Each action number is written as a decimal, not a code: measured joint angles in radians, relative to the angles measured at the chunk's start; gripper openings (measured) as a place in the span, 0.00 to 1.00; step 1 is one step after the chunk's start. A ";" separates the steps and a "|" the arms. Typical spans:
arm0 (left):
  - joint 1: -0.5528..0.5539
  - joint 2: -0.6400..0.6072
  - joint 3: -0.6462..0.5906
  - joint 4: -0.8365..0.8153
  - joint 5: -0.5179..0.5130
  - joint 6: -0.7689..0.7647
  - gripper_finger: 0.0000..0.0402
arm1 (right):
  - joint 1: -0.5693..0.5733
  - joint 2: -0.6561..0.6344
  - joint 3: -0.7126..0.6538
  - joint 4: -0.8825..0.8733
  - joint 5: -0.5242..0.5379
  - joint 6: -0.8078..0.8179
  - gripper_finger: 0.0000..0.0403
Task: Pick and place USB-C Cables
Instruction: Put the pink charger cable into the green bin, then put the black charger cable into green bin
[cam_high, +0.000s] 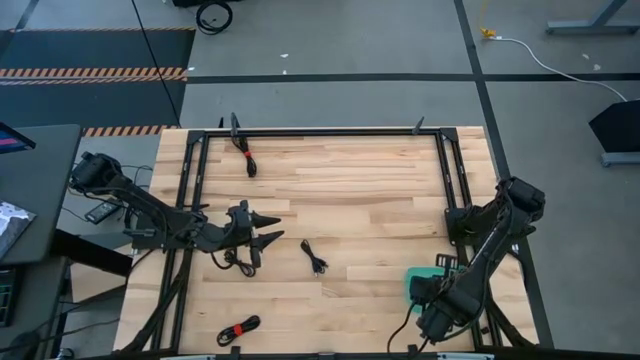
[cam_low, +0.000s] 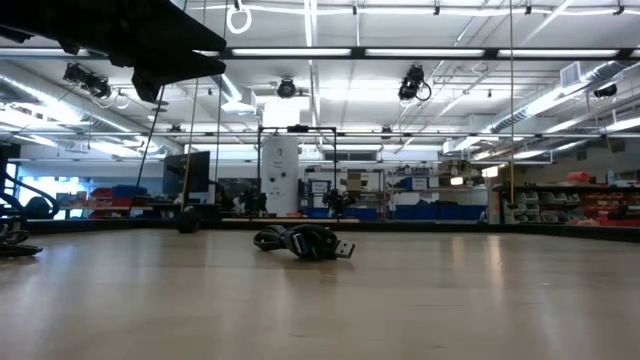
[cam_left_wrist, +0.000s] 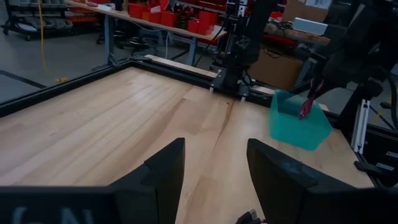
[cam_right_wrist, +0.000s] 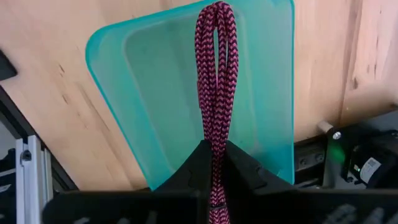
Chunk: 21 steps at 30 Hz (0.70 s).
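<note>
While clamped in right gripper (cam_right_wrist: 214, 163) over teal tray (cam_right_wrist: 149, 93): pink-and-black cable (cam_right_wrist: 215, 68), prob. light, limp; gripped mid-loop.

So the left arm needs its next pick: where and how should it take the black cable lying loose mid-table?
Probably from straight above, across the middle of the small black cable. It lies flat as a thin elongated bundle, clear of the other cables, so the left gripper's open fingers should straddle its narrow width rather than an end.

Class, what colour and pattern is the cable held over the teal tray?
The cable is braided in a pink-and-black zigzag; the right wrist view shows it best.
</note>
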 joint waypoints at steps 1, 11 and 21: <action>0.000 0.000 0.000 0.000 0.000 0.003 0.45 | 0.002 0.000 -0.004 0.008 0.001 0.000 0.08; 0.000 0.000 0.000 0.002 -0.001 0.009 0.45 | 0.008 0.000 -0.062 0.079 0.001 0.002 0.11; 0.000 0.000 0.000 0.002 -0.001 0.009 0.45 | 0.008 0.000 -0.065 0.070 0.036 0.038 0.32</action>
